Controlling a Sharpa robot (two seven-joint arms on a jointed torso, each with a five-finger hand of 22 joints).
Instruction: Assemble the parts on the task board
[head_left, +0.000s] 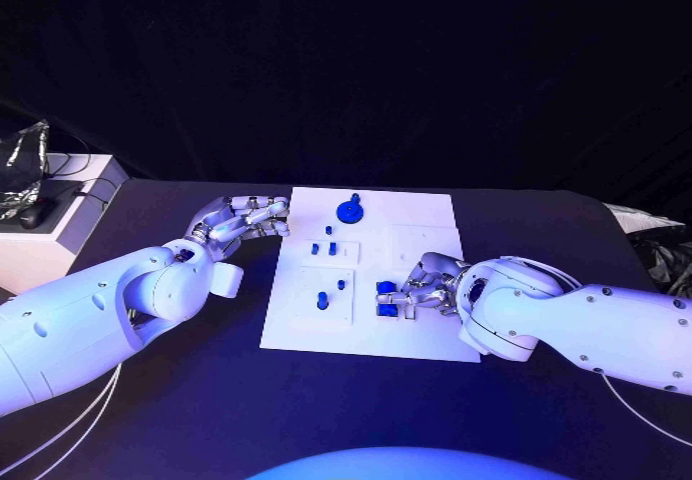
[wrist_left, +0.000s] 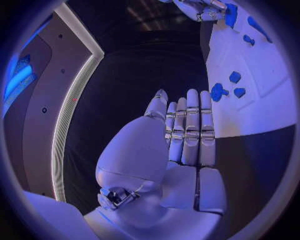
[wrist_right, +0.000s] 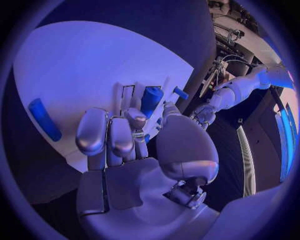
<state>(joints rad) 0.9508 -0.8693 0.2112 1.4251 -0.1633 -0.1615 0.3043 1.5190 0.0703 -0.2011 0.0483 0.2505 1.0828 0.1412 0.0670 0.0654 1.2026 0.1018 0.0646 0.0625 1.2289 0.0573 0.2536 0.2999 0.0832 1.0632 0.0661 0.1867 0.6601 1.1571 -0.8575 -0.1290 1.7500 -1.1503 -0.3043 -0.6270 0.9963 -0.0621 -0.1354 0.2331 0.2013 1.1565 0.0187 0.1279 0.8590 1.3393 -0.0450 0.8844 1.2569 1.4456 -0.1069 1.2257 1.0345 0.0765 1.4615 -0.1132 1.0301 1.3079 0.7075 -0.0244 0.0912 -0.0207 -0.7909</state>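
The right hand (head_left: 423, 285) curled over blue parts (head_left: 387, 298) on the task board (head_left: 368, 330), its grip unclear; the left hand (head_left: 242, 218) hovered, holding nothing.

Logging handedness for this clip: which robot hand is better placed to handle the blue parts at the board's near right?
The right robot hand. It sits over the task board, fingers curled right at the blue parts. The left robot hand hovers off the board's far left edge, holding nothing.
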